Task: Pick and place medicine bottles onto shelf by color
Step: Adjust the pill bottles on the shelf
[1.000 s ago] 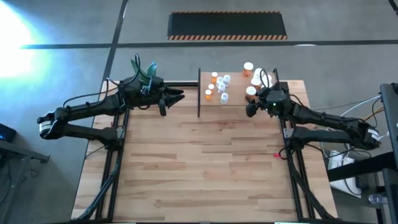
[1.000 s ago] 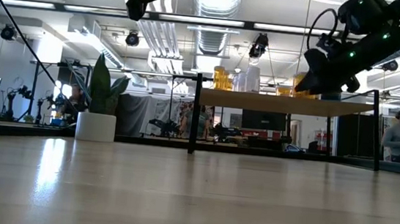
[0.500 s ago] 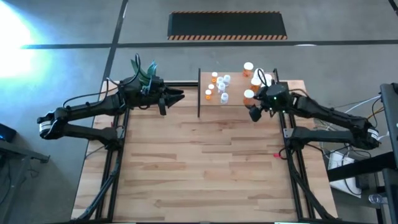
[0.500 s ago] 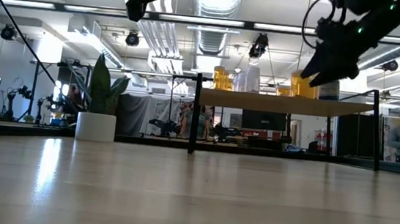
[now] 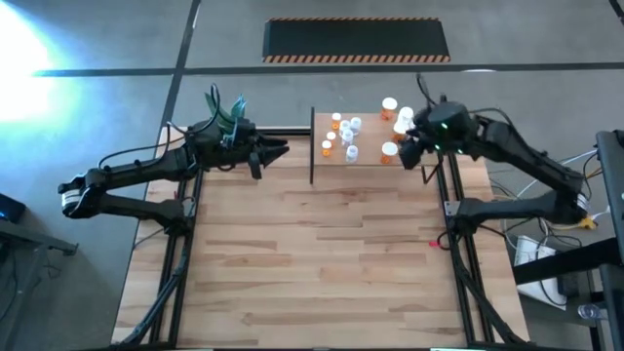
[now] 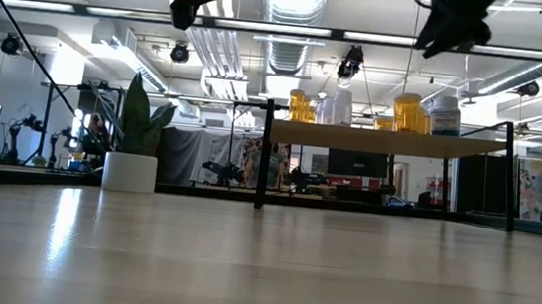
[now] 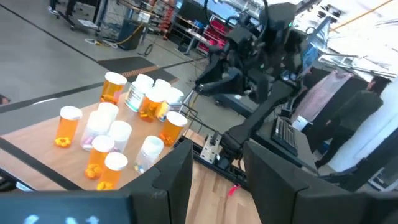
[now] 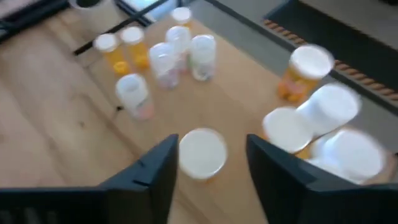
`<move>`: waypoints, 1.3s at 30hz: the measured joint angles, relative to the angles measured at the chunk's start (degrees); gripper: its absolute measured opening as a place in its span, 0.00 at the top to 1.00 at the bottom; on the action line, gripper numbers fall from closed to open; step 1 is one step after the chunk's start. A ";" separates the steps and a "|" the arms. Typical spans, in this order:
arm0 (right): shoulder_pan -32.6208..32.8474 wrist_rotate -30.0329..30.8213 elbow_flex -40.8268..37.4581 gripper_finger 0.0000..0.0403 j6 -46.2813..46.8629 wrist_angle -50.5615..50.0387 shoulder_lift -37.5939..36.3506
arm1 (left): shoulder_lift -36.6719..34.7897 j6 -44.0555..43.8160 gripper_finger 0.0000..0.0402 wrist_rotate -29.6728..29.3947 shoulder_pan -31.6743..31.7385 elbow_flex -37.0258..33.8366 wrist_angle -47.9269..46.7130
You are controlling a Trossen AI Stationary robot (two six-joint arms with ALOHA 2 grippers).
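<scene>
The shelf [image 5: 375, 132] stands at the table's far edge, its board [image 6: 382, 141] raised on black posts. Several medicine bottles stand on it: a left cluster [image 5: 341, 136] of small orange and clear ones, and a right cluster [image 5: 398, 115] of larger orange and white ones. My right gripper [image 5: 406, 154] hangs open, high above the shelf's right part [image 6: 451, 25]. A white-capped orange bottle [image 8: 202, 152] stands on the board below the gap between its fingers, untouched. My left gripper [image 5: 281, 149] waits open and level, left of the shelf, holding nothing [image 7: 217, 162].
A white pot [image 6: 130, 170] with a green plant [image 5: 224, 105] stands at the far left, behind my left arm. A black upright post [image 5: 312, 146] marks the shelf's left end. The wide wooden tabletop [image 5: 312, 253] stretches toward the near edge.
My right gripper has gone up from shelf level, away from the orange bottle at the shelf's right part, and tipped further downward. That bottle stays standing on the board.
</scene>
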 joint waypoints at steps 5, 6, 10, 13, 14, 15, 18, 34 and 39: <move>-2.76 2.20 11.81 0.81 -4.73 -8.63 12.14 | 0.00 0.00 0.68 -1.51 0.00 0.00 0.52; -3.67 2.23 14.22 0.87 -5.95 -10.98 14.87 | 0.00 0.00 0.68 -1.53 -0.02 0.00 0.74; -8.33 2.19 23.71 0.96 -9.47 -21.38 24.44 | 0.00 0.00 0.68 -1.53 -0.02 0.00 0.87; -11.33 2.36 29.77 0.98 -10.68 -28.29 29.64 | 0.00 0.01 0.68 -1.53 -0.01 0.00 0.98; -12.11 2.39 31.40 0.98 -10.90 -30.02 30.98 | 0.00 0.00 0.68 -1.53 -0.02 0.00 0.98; -12.73 2.35 32.81 0.98 -11.09 -31.67 32.18 | 0.00 0.00 0.68 -1.53 0.00 0.00 0.98; -14.10 2.13 35.73 0.98 -11.37 -35.68 35.28 | 0.00 0.00 0.68 -1.53 -0.02 0.00 0.98; -14.39 -0.87 35.04 0.98 -13.32 -36.44 40.37 | 0.00 0.02 0.68 -1.53 -0.01 0.00 1.02; -14.39 -0.89 34.30 0.98 -13.35 -36.15 40.20 | 0.00 0.05 0.68 -1.53 -0.01 0.00 1.09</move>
